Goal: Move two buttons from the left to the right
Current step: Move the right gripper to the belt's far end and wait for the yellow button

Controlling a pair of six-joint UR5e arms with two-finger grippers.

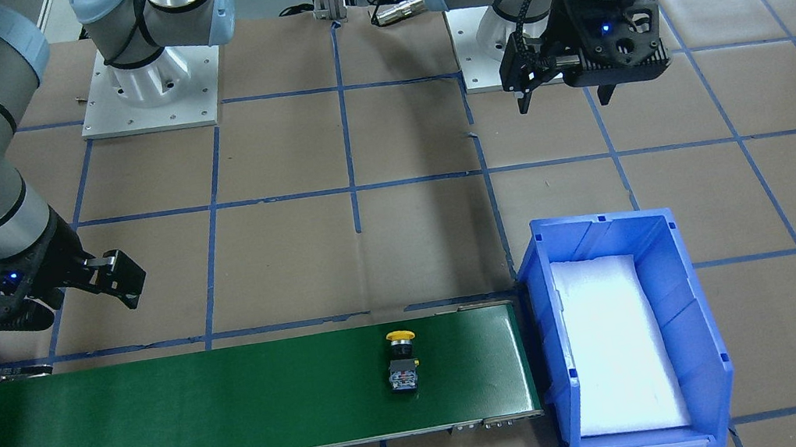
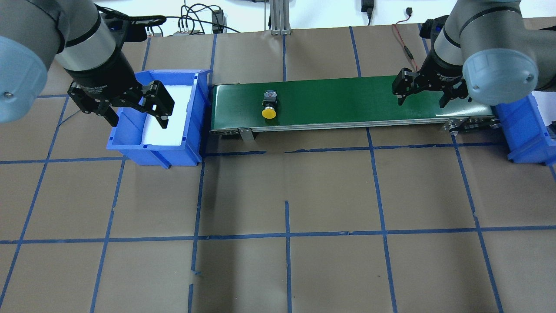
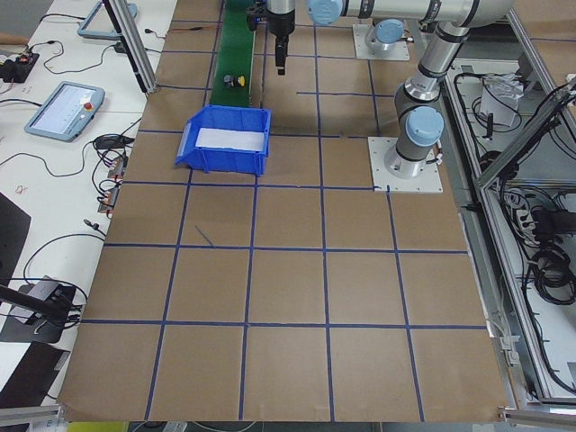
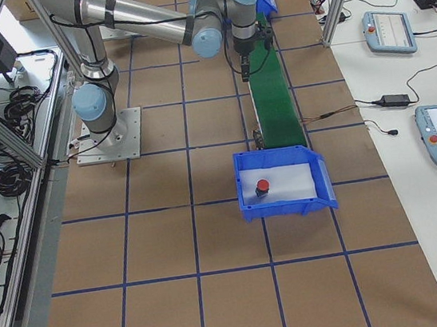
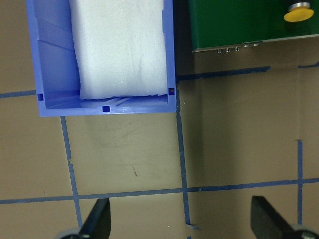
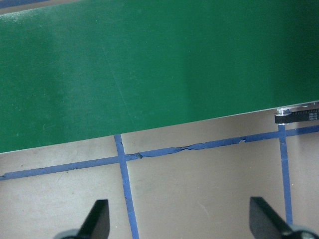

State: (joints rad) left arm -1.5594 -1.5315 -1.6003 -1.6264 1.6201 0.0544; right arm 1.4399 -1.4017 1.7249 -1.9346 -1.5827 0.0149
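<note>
1. Yellow button [image 1: 403,361] lies on the green belt [image 1: 159,417], well apart from both end effectors; the left end effector [image 1: 565,104] hangs spread and empty.
2. Overhead: the right end effector [image 2: 421,103], released, hovers at the belt's other end from that button.
3. Right-side view: the red button [image 4: 262,186] sits in a blue bin [image 4: 289,207], well apart from the right end effector.

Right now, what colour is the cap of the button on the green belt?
Yellow cap; clearest in overhead view.
</note>
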